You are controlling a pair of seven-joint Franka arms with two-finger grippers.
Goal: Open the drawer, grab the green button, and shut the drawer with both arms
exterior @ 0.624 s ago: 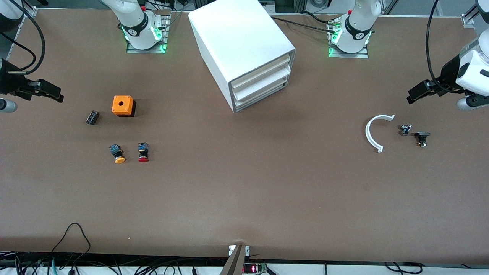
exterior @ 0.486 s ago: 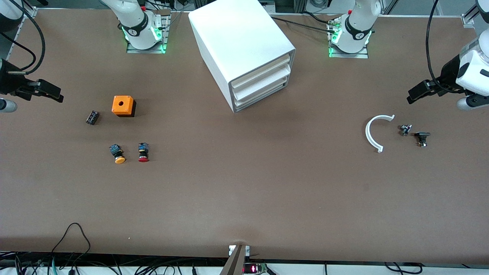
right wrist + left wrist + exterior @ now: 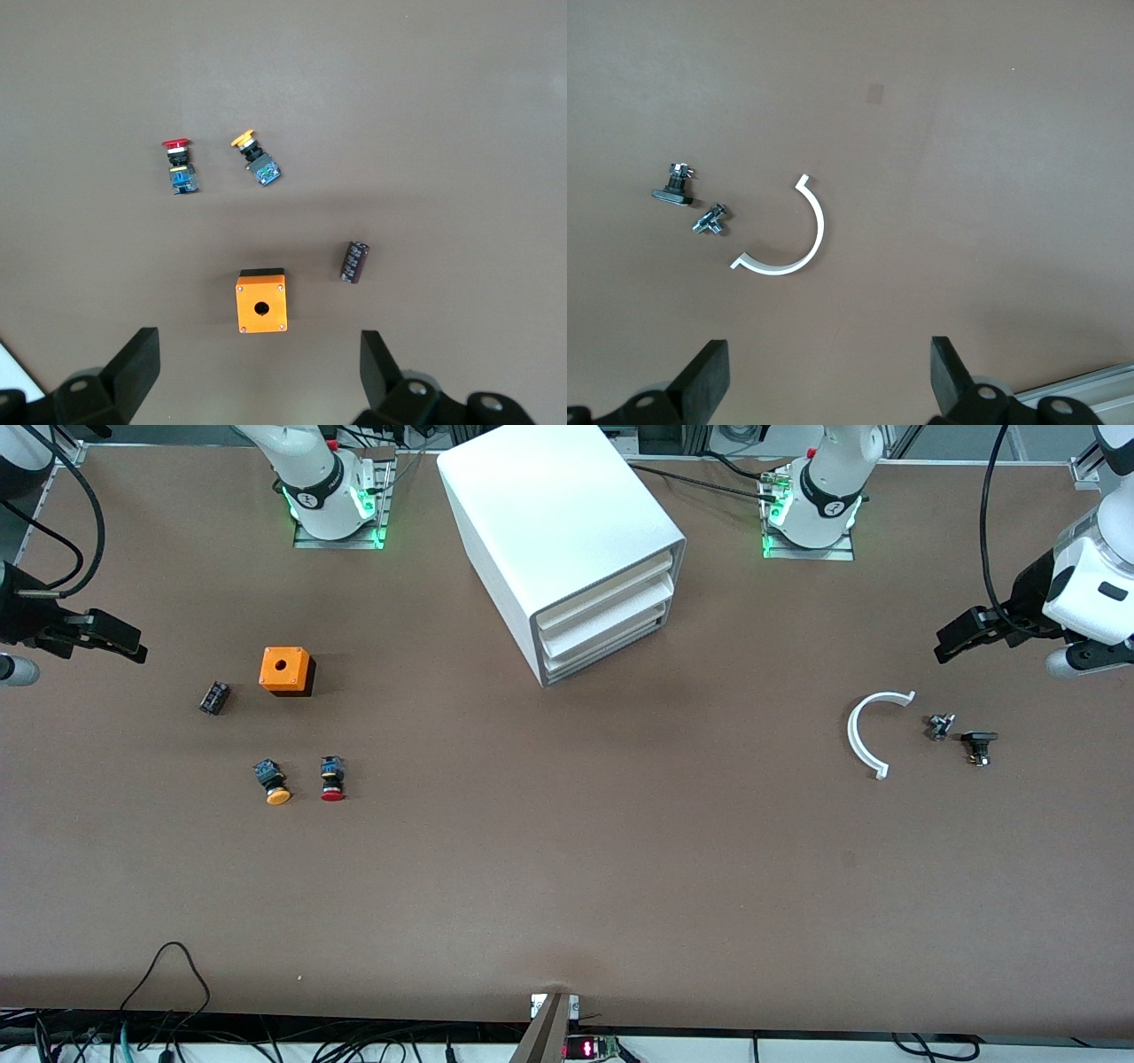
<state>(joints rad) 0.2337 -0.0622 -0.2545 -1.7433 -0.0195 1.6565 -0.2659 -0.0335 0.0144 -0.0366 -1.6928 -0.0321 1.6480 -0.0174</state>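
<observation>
White cabinet [image 3: 567, 540] top centre, its lowest drawer [image 3: 611, 651] shut, likely light, sliding plastic best hooked at its sloped front; left gripper [image 3: 961, 639] at right edge and right gripper [image 3: 111, 638] at left edge, both gaping empty.

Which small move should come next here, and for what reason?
Probably the left claw, open over the table's left-arm end, should travel toward the cabinet and its lowest drawer. All drawers look shut and no green button shows on the table. The right claw waits open at its own end.
</observation>
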